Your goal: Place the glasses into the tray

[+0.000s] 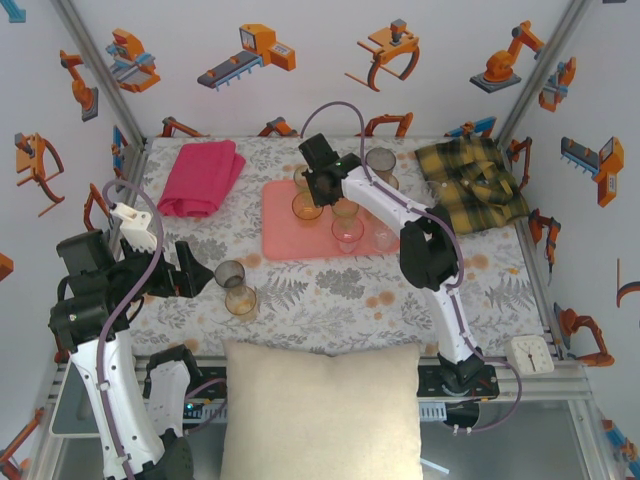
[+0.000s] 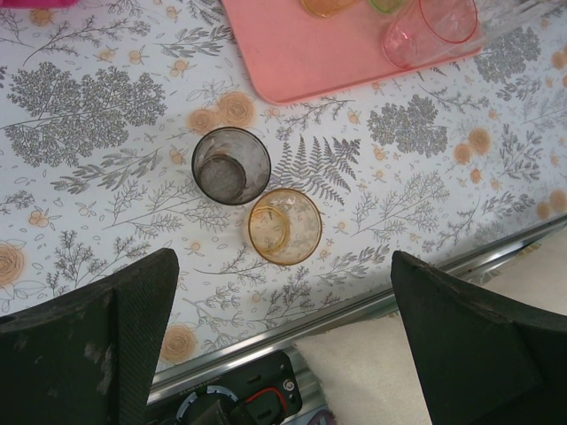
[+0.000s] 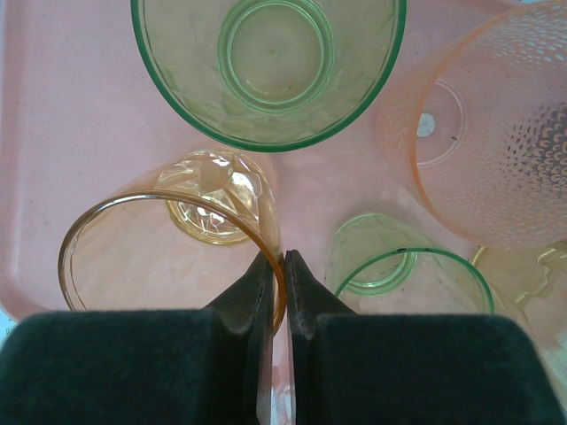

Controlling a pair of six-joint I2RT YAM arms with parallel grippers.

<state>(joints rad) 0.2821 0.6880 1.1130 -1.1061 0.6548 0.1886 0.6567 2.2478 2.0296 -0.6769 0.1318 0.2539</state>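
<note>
**Tray** (image 1: 280, 238): salmon-pink, low-rimmed, flat on the bench (image 1: 330, 285) at mid-field, near a folded magenta towel (image 1: 200, 177).

**Already loaded:** a cluster of glasses in the tray's far and right part, among them a large green glass (image 3: 270, 66), a dimpled pink glass (image 3: 496, 133), a small green glass (image 3: 399, 266) and a faceted amber glass (image 3: 168, 239). Exact count not fixable from above, with the arm lying across part of the group.

**Right end effector** (image 3: 282, 266): fingers pressed almost together, pinching the rim wall of the faceted amber glass. Base apparently down on the tray floor. Judged as a placement at its end, release pending.

**Left end effector** (image 2: 283, 292): spread wide, empty, hanging above the bench's left side.

**Outstanding:** smoky grey glass (image 2: 231, 166) and amber tumbler (image 2: 284, 227), upright, just beside each other, on the bench apart from the tray's near-left corner. Another greyish glass (image 1: 380, 160) by the tray's far-right corner, on or off the tray not tellable.

**Progress, as a judgement:** well past halfway, with two or perhaps three glasses left.
</note>
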